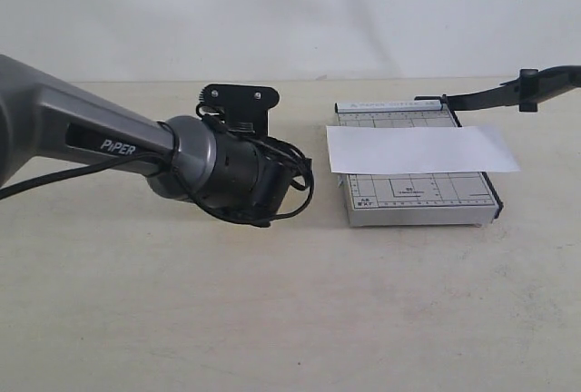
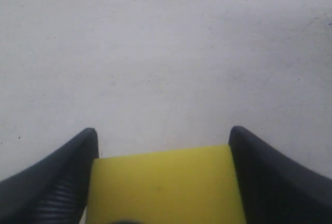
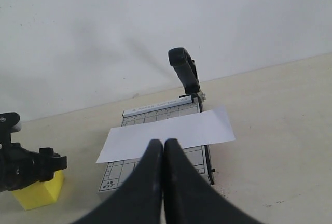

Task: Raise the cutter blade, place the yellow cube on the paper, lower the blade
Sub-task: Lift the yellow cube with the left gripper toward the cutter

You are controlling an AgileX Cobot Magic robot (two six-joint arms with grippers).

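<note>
The yellow cube (image 2: 163, 187) sits between the two fingers of my left gripper (image 2: 163, 129), which touch its sides. In the right wrist view the cube (image 3: 41, 193) rests on the table under that gripper (image 3: 26, 167), left of the cutter. In the exterior view my left arm (image 1: 209, 161) hides both. The paper (image 1: 418, 149) lies across the grey cutter board (image 1: 427, 197). The cutter blade (image 1: 508, 93) is raised, its handle (image 3: 185, 71) up in the air. My right gripper (image 3: 164, 143) is shut and empty, hovering in front of the board and apart from it.
A pale wall stands close behind the beige table (image 1: 272, 319). The cutter board's near edge (image 3: 111, 182) faces my right gripper. The blade's handle (image 1: 545, 79) juts out past the board's right side.
</note>
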